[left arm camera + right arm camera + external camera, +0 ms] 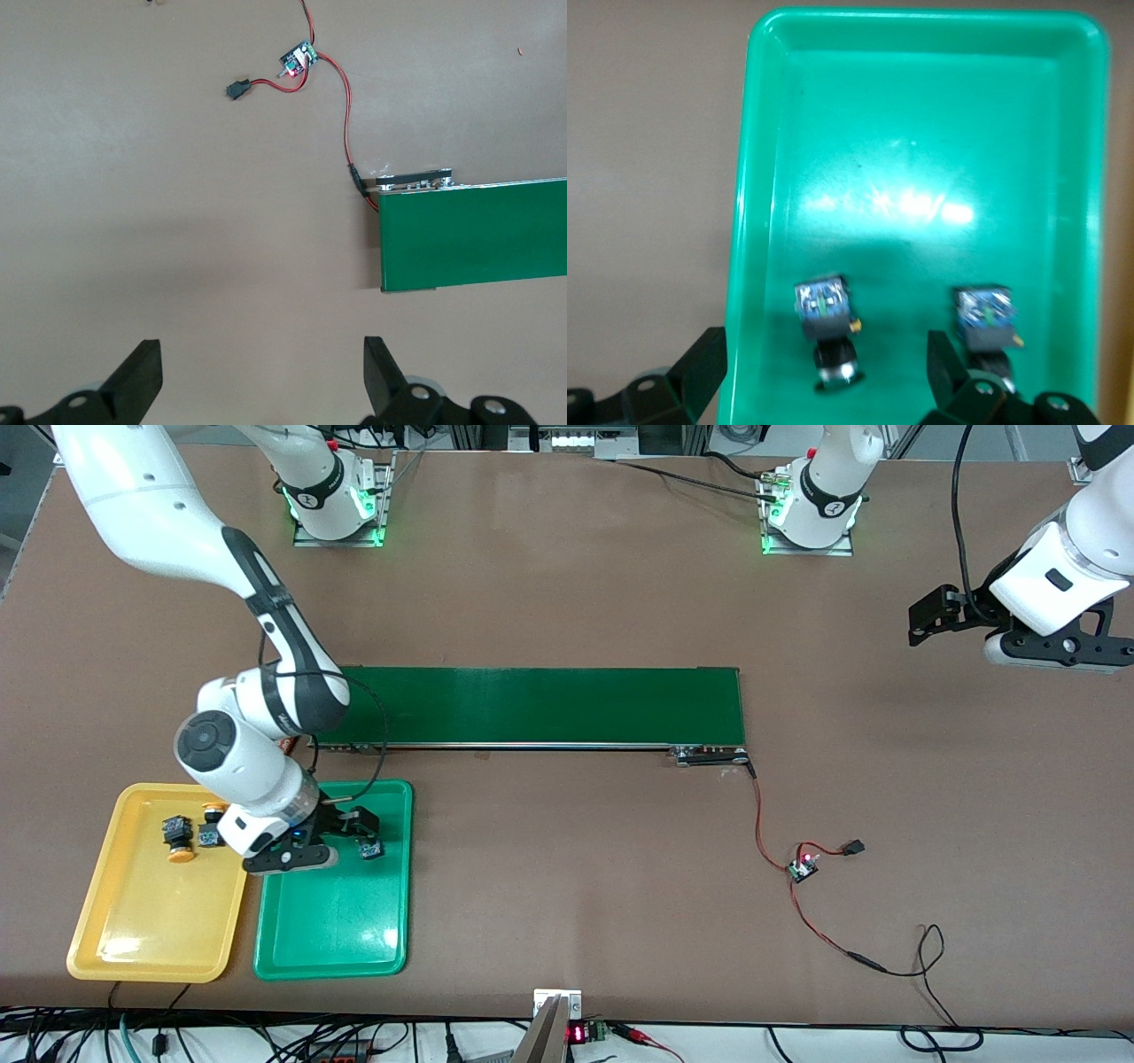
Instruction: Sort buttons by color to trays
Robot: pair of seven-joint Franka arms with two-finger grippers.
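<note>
My right gripper [357, 831] hangs open low over the green tray [337, 921], at its end nearest the conveyor. In the right wrist view a button [828, 323] with a black-and-blue body lies loose on the green tray's floor [921, 133] between the spread fingers of the right gripper [824, 372]. A second button [985, 320] lies beside it, just outside one finger; it is hidden in the front view behind the right gripper. Two yellow-capped buttons [179, 839] [211, 831] lie in the yellow tray [151, 921]. My left gripper [921, 624] [261, 372] waits open over bare table.
The long dark-green conveyor belt [532, 704] [469, 235] lies across the middle, farther from the front camera than the trays. A small circuit board [803, 865] [301, 57] with red wires lies toward the left arm's end.
</note>
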